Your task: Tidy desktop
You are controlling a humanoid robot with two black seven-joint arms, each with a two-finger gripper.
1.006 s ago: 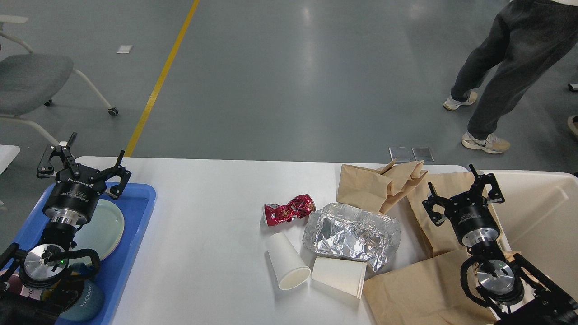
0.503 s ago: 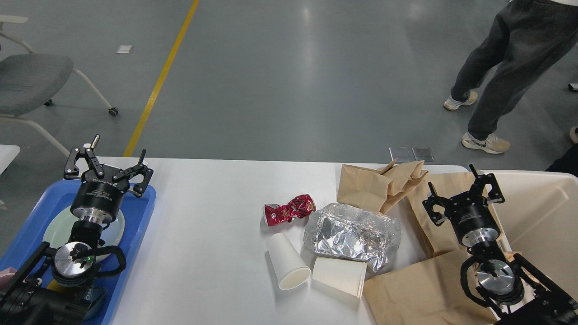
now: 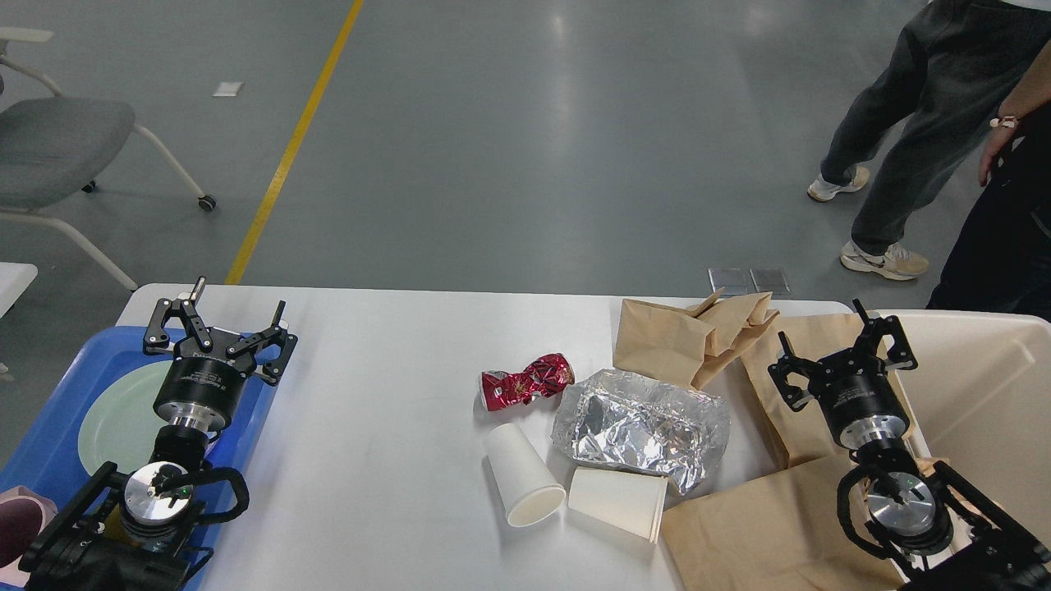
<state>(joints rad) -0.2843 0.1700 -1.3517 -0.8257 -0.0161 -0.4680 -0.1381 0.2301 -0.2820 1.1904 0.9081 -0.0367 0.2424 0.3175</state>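
The white desktop (image 3: 369,386) holds litter in its middle and right. A crushed red can (image 3: 525,381) lies beside crumpled foil (image 3: 640,427). Two white paper cups (image 3: 522,476) (image 3: 617,499) lie on their sides in front of them. Brown paper bags (image 3: 690,332) (image 3: 764,525) lie at the right. My left gripper (image 3: 220,327) is open and empty over the blue tray's right edge. My right gripper (image 3: 842,349) is open and empty above a brown bag next to the cream bin.
A blue tray (image 3: 49,427) at the left holds a pale green plate (image 3: 115,414) and a pink mug (image 3: 20,529). A cream bin (image 3: 985,386) stands at the right. A grey chair (image 3: 57,139) and standing people (image 3: 920,123) are beyond the table.
My left gripper has moved right and toward the tray's right edge, uncovering the plate. The right arm has not moved. A second person has come in at the far right.
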